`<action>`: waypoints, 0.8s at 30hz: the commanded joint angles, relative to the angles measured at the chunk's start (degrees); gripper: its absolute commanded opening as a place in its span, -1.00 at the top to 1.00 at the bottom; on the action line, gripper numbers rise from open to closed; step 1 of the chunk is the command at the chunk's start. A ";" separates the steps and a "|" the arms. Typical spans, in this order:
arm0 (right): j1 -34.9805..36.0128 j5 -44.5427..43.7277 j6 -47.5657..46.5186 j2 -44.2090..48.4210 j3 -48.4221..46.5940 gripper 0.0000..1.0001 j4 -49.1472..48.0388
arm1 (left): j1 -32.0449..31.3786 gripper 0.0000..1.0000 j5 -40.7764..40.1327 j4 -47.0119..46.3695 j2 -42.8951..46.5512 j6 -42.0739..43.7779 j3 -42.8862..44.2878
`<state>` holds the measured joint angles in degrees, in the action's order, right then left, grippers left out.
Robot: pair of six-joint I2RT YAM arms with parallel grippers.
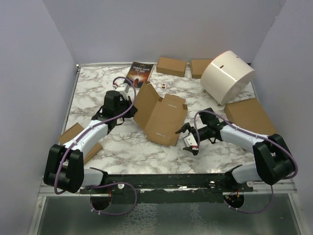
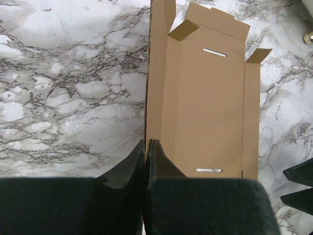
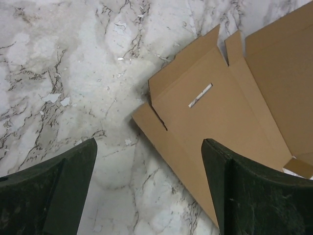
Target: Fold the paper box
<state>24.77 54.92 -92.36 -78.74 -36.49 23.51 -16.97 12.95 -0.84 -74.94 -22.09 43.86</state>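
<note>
At the bench [image 1: 122, 149] centre the paper box [image 1: 161, 115] lies half open. The left fingers [image 2: 150, 159], at its 10 o'clock, pinch one side panel upright, probably to set its crease. The right fingers [image 1: 190, 141] gape empty at 5 o'clock.

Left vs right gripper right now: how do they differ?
The left gripper is shut, pinching a raised side panel of the paper box; the right gripper is wide open, holding nothing. Left sits at the box's left side, right by its near-right edge. Both have dark fingers.
</note>
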 commanded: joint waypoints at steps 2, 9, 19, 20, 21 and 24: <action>5.24 -8.06 2.60 -2.61 1.89 -0.68 -9.57 | 0.31 1.00 2.95 0.76 -0.66 -0.25 0.91; 7.74 -15.15 5.68 -4.83 3.19 -0.52 -19.23 | 1.46 1.00 5.28 0.17 -1.58 -0.65 0.60; 9.36 -14.46 7.29 -5.18 4.70 -0.40 -23.07 | 2.60 1.00 7.28 -0.71 -1.96 -1.65 0.35; 9.45 -13.76 7.93 -5.04 4.81 -0.38 -23.05 | 2.56 1.00 7.34 -0.77 -1.86 -1.76 0.32; 9.50 -13.13 8.68 -4.84 4.80 -0.37 -23.06 | 2.56 1.00 7.40 -0.82 -1.57 -1.91 0.28; 9.59 -11.75 11.22 -4.68 5.02 -0.30 -23.40 | 2.56 1.00 7.53 -0.96 -0.98 -2.22 0.07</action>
<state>33.82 40.88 -85.12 -83.48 -32.29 2.11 -14.57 18.61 -2.13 -76.90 -23.68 43.83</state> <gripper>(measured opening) 0.670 0.019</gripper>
